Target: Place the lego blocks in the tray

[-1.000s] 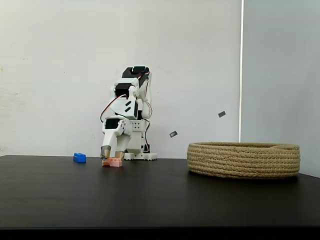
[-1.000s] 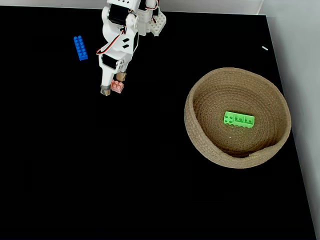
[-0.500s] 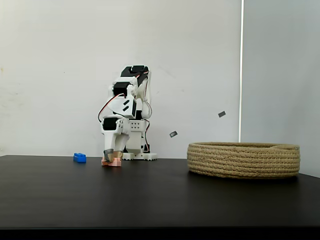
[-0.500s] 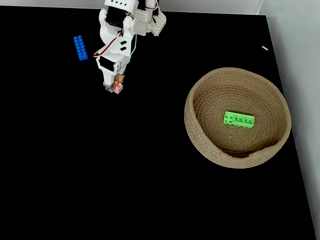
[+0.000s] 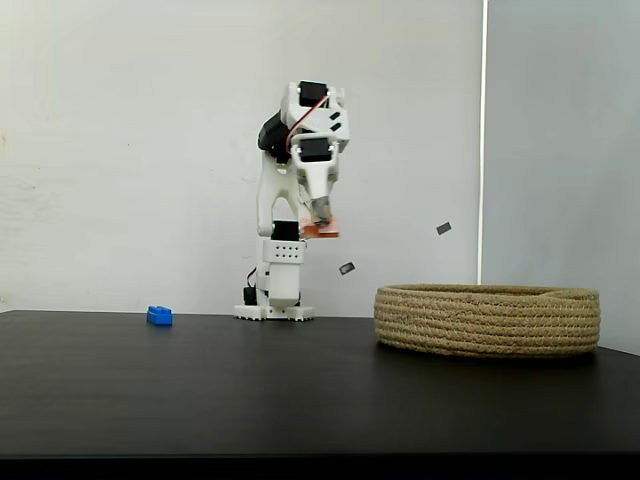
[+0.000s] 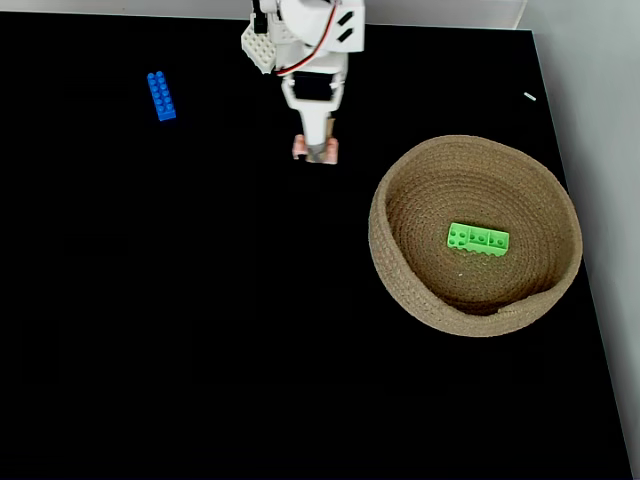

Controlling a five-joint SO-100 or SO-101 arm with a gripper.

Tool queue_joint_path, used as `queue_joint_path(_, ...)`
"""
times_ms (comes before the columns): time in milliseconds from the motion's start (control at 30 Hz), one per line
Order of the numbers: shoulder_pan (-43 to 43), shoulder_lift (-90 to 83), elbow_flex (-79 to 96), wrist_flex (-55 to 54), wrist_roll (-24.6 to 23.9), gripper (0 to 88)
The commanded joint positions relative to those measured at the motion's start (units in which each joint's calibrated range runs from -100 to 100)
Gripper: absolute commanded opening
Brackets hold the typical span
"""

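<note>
Black tabletop (image 6: pixel 200 350) is stretching under a plain white wall, with the arm's base at the far edge. The gripper (image 5: pixel 320 215) is hanging high above the surface in a fixed view, its 2 fingers closed tight on the salmon-pink brick (image 5: pixel 320 230), which is sticking out sideways past the tips; from above, the same gripper (image 6: pixel 318 152) is sitting over bare table with the pink brick (image 6: pixel 300 149) showing on both sides of its fingertips, short of the basket (image 6: pixel 400 290). The green brick (image 6: pixel 478 238) is lying inside the basket on its floor. The blue brick (image 6: pixel 160 95) is resting on the table well to the left, apart from everything else; it is showing low and small in the side view too (image 5: pixel 159 316).

Judging by the grip, the risk is sitting in how little of the pink brick the fingers are covering: it looks pinched near its middle with both ends sticking out, so a quick swing toward the basket (image 5: pixel 488 320) could be twisting it loose and dropping it onto the table. Releasing too early, before the rim (image 6: pixel 378 200) is passed, would be landing it outside, and a drop from this height might be bouncing it off the coiled wall.
</note>
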Motion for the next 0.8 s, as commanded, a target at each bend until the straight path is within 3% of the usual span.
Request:
queue_joint_path(0,-9.64,-2.21,-7.09,-0.79,-1.76,0.2)
queue_joint_path(267,-20.35,-1.00,-0.34,-13.53,-5.47,0.4)
queue_joint_path(533,-21.10,0.46,5.31,-24.53,-6.79,7.5)
queue_joint_path(767,-20.93,5.88,2.30,-24.03,-8.30,19.6)
